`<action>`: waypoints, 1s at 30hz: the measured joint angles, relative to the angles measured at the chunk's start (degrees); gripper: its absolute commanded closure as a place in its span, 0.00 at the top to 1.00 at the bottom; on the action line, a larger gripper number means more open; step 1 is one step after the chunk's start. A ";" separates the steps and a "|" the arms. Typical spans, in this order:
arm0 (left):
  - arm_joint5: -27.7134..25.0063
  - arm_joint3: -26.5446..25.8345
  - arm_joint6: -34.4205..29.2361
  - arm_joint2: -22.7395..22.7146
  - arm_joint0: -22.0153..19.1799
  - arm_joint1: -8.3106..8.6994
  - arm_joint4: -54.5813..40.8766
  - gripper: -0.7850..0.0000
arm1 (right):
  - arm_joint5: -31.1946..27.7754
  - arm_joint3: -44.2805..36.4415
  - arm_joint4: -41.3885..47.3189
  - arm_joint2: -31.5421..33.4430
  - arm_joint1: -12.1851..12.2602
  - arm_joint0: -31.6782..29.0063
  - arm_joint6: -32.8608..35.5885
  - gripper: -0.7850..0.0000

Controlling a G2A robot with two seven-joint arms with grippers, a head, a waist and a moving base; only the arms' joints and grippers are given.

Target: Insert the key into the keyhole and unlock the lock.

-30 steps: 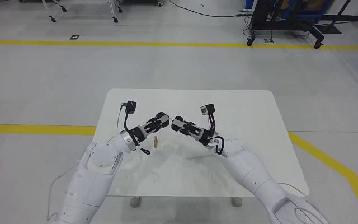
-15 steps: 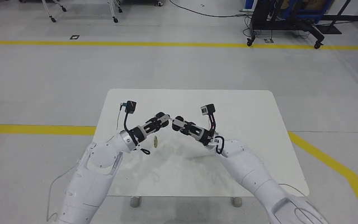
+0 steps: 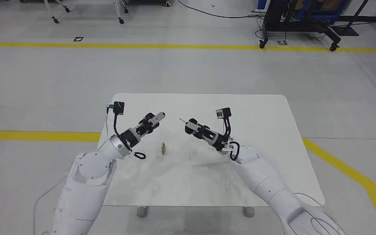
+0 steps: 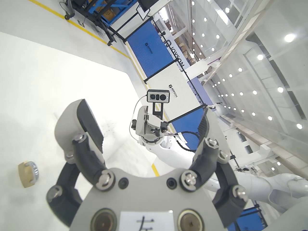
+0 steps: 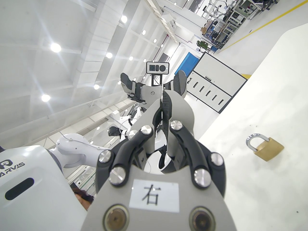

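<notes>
Top view: the padlock lies loose on the table. Both grippers hover past its far side, the left gripper spread wide and the right gripper clamped on a thin sliver, likely the key.

Left wrist view: the padlock lies well apart from the spread fingers. They would do best to seize its body first, with the keyhole facing the key.

Right wrist view: the fingers are pressed together, with the padlock well apart from them.

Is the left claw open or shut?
Open. The left claw has its two fingers spread wide apart, and nothing is held between them.
</notes>
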 measured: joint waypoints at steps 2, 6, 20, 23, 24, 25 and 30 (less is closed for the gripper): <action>-1.19 -2.18 0.24 -1.57 1.35 0.48 5.30 1.00 | 0.00 0.00 0.00 0.00 0.00 0.00 0.00 0.00; -4.21 -6.05 -0.04 -1.96 4.70 1.40 23.10 1.00 | 0.00 0.00 0.00 0.00 0.00 0.00 0.00 0.00; -0.98 -2.42 -6.30 10.35 2.92 1.60 58.17 0.83 | 0.00 0.00 0.00 0.00 0.00 0.00 0.00 0.00; 0.31 -1.11 -8.20 11.86 2.15 1.43 58.80 0.69 | 0.00 0.00 0.00 0.00 0.00 0.00 0.00 0.00; 0.73 -0.67 -8.79 12.30 1.78 1.36 58.89 0.64 | 0.00 0.00 0.00 0.00 0.00 0.00 0.00 0.00; 0.98 -0.32 -9.04 12.58 1.50 1.31 58.88 0.64 | 0.00 0.00 0.00 0.00 0.00 0.00 0.00 0.00; 1.03 2.63 -8.12 13.30 -0.42 0.96 55.27 0.42 | 0.00 0.00 0.00 0.00 0.00 0.00 0.00 0.00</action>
